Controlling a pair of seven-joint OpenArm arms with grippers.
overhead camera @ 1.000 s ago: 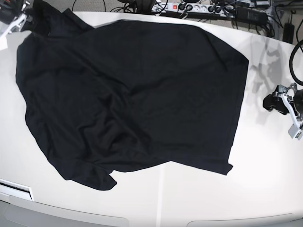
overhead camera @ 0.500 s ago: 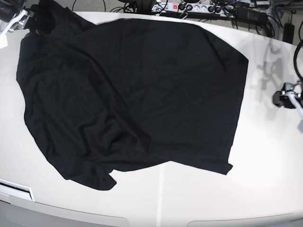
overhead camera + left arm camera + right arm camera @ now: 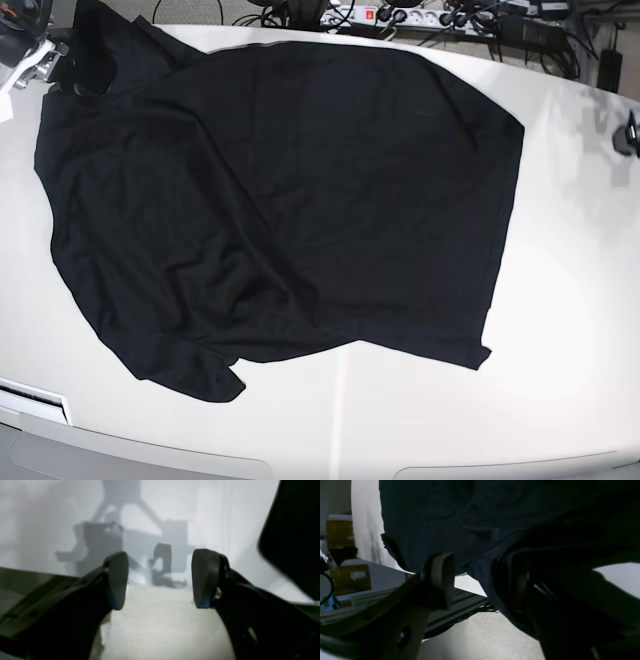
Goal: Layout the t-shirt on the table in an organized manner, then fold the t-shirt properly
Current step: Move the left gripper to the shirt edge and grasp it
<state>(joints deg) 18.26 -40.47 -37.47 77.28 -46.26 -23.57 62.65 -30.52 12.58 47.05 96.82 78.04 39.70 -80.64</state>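
Note:
The black t-shirt point(image 3: 290, 200) lies spread over most of the off-white table point(image 3: 560, 330). Its lower left part is creased and one flap points toward the front edge. My right gripper point(image 3: 52, 72) sits at the shirt's far left corner. In the right wrist view this gripper point(image 3: 481, 585) is open, and a fold of the t-shirt point(image 3: 470, 517) drapes over one of its fingers point(image 3: 520, 587). My left gripper point(image 3: 160, 580) is open over bare table point(image 3: 50, 517) with nothing between its fingers, and the t-shirt's edge point(image 3: 295, 530) is off to its right. Only a sliver of the left arm point(image 3: 633, 132) shows at the base view's right edge.
A power strip with cables point(image 3: 400, 17) runs along the table's far edge. A white flat object point(image 3: 35, 400) lies at the front left corner. Cardboard boxes point(image 3: 351, 578) stand beyond the table edge in the right wrist view.
My right gripper has opened at the shirt's far left corner, and the cloth there has settled. The left arm has pulled back to the right, almost out of the base view.

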